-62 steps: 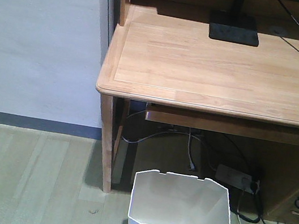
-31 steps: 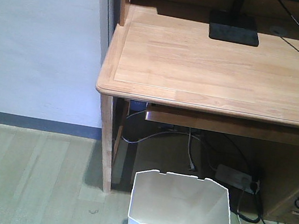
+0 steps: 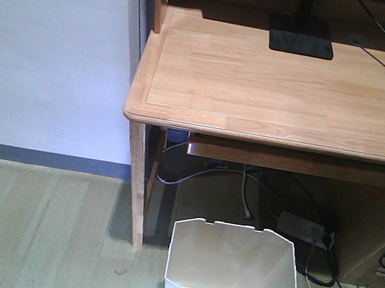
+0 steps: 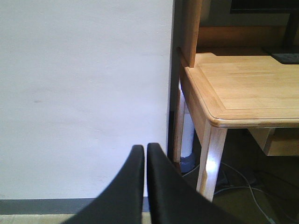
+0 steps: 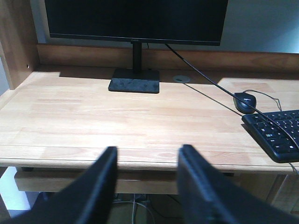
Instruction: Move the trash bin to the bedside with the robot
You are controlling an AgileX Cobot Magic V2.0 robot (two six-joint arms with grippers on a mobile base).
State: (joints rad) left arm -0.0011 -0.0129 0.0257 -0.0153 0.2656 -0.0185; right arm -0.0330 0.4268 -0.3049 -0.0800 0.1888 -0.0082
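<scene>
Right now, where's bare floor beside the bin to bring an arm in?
Left of the bin, the floor is bare from the desk leg to the skirting. Right is crowded: cables and a power strip.

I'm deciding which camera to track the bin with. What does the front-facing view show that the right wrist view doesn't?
Only the front-facing view shows the trash bin, standing on the floor, and the power strip further back. Only the right wrist view shows the monitor screen, the whole mouse, the keyboard and the right gripper, its fingers apart. Both show the wooden desk top and the monitor's black base.
</scene>
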